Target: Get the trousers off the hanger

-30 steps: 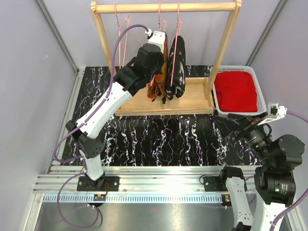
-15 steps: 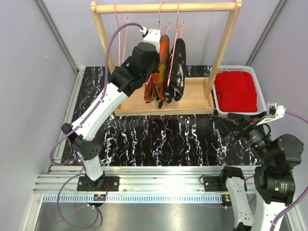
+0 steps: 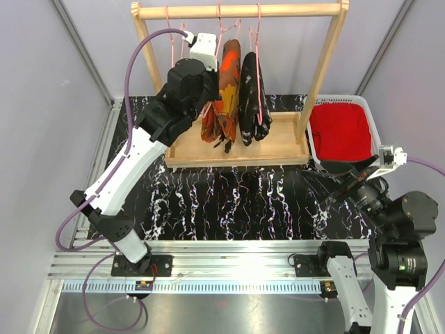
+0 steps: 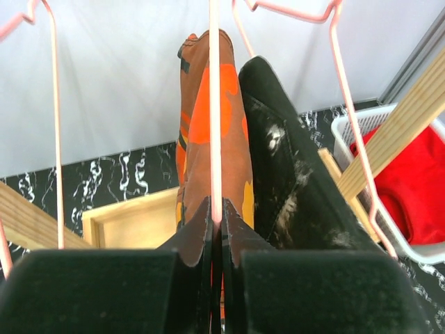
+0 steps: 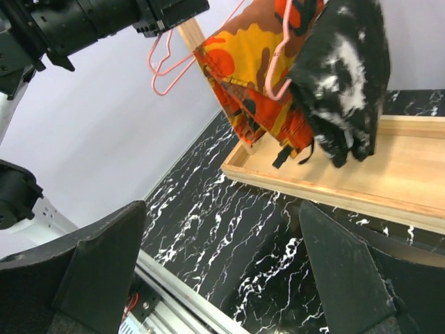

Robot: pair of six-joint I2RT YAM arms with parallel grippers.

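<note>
Marbled table [image 3: 229, 202]: rack [image 3: 325, 62], basket [image 3: 341, 99]; black trousers [image 3: 252, 97] beside camouflage pair [image 3: 226, 76].

left pincer [image 4: 217, 210] now clamped on pink hanger [image 4: 215, 104], camouflage trousers [image 3: 225, 87] swung left

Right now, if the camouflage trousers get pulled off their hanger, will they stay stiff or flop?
Probably flop: the camouflage trousers drape in soft folds over a thin pink hanger. Likely light, since that wire holds them unbent. Black straps dangling beneath might snag.

Fixtures in view
You see a wooden rack [image 3: 281, 142] on the black marbled counter [image 3: 236, 202]; a white basket [image 3: 339, 99] sits just beside it.
</note>
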